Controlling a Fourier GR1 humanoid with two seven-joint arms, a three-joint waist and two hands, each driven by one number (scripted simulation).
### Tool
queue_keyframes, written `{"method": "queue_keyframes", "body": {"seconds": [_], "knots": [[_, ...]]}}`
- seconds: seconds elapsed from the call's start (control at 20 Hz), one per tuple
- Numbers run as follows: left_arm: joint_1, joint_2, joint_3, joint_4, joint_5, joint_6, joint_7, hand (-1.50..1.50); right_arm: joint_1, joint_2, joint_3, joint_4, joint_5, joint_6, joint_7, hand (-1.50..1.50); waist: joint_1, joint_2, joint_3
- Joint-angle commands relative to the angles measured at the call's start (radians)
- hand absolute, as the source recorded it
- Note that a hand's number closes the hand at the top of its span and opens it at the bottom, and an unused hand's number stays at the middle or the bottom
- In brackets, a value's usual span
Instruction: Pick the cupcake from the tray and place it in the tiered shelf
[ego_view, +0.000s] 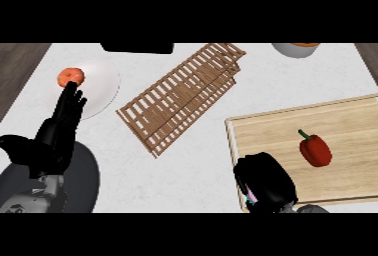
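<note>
Slatted wooden tiered shelf (184, 97) lies diagonally on the speckled white counter (184, 180). Right hand (264, 184) is clenched over the pale wooden tray's (347, 145) near-left corner — a sliver of pink shows under the fingers, likely the cupcake, mostly hidden. A glossy red pepper (315, 149) sits alone mid-tray. Left hand (55, 135) rests, fingers straight, fingertips beside an orange fruit (71, 77) on a white plate (103, 85).
</note>
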Motion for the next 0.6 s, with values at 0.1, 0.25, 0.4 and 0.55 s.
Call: {"method": "queue_keyframes", "body": {"seconds": [0.1, 0.25, 0.4, 0.55], "knots": [[0.001, -0.028, -0.010, 0.009, -0.031, 0.029, -0.007, 0.00, -0.038, 0.097, 0.118, -0.038, -0.069, 0.048, -0.179, 1.50, -0.043, -0.003, 0.003], [0.043, 0.010, 0.030, -0.023, -0.009, -0.002, -0.006, 0.00, -0.019, 0.126, 0.083, -0.210, -0.104, 0.085, -0.122, 1.50, -0.050, -0.007, 0.002], [0.046, 0.013, 0.035, -0.030, -0.008, -0.002, -0.012, 0.00, 0.022, 0.217, -0.010, -0.325, -0.251, 0.085, -0.059, 1.50, -0.058, -0.007, 0.002], [0.081, -0.011, 0.006, -0.048, -0.017, 0.008, 0.017, 0.00, 0.046, 0.204, -0.116, -0.505, -0.335, 0.133, 0.035, 1.50, -0.066, -0.010, 0.002]]}}
